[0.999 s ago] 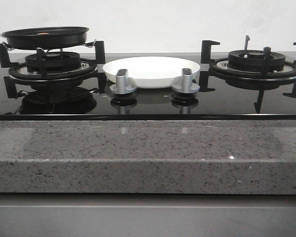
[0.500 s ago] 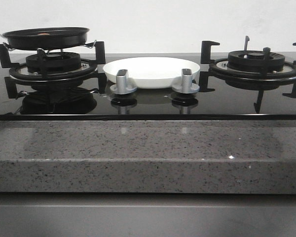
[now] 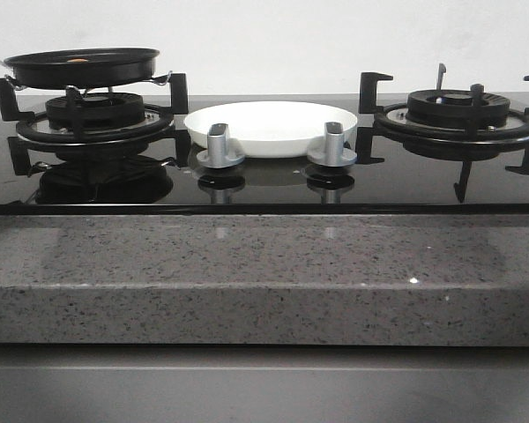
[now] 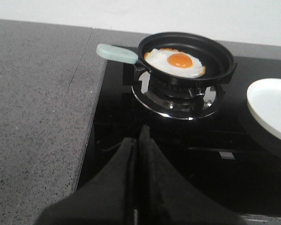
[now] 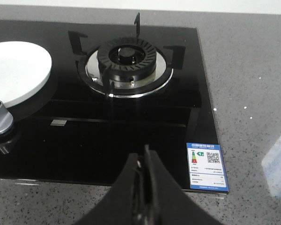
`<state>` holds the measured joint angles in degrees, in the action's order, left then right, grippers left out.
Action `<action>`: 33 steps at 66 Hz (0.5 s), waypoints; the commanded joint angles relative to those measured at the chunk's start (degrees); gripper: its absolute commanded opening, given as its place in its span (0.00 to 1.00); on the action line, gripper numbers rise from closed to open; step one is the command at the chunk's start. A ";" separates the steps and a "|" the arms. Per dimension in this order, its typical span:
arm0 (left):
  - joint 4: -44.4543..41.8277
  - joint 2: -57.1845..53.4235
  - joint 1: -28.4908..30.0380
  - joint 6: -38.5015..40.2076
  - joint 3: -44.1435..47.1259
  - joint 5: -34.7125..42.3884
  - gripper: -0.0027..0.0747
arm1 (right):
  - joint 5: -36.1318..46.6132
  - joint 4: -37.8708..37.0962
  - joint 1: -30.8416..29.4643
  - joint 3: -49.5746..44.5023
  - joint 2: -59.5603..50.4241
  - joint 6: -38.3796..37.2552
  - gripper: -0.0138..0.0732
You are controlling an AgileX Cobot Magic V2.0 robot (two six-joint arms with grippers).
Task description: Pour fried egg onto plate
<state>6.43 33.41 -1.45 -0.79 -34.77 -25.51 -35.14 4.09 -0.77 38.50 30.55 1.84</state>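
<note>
Your egg [image 4: 177,63] lies flat in the black pan [image 4: 187,58] on the left burner [image 3: 95,119], yolk up, at ten o'clock from the plate [image 3: 271,127]. The plate sits mid-hob behind two knobs [image 3: 221,146], with bare black glass between it and each burner. The pan's pale handle [image 4: 116,53] juts over the hob's edge. A blue label [image 5: 206,167] marks the hob's corner; its print is unreadable. Both grippers, left [image 4: 136,146] and right [image 5: 145,157], are pinched closed, empty. Nothing has shifted since a second ago.

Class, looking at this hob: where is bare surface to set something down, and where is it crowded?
Bare: the grey counter beside the pan handle, and black glass before the right burner. Crowded: the middle, where the plate sits behind two knobs.
</note>
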 commanded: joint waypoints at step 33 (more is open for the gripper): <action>-2.05 2.41 -2.32 0.26 -1.69 5.44 0.71 | 4.20 8.57 1.78 5.45 10.50 1.69 0.87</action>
<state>4.34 35.60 -1.84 -0.79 -34.77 -25.17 -32.22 9.05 -0.31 39.98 37.90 1.84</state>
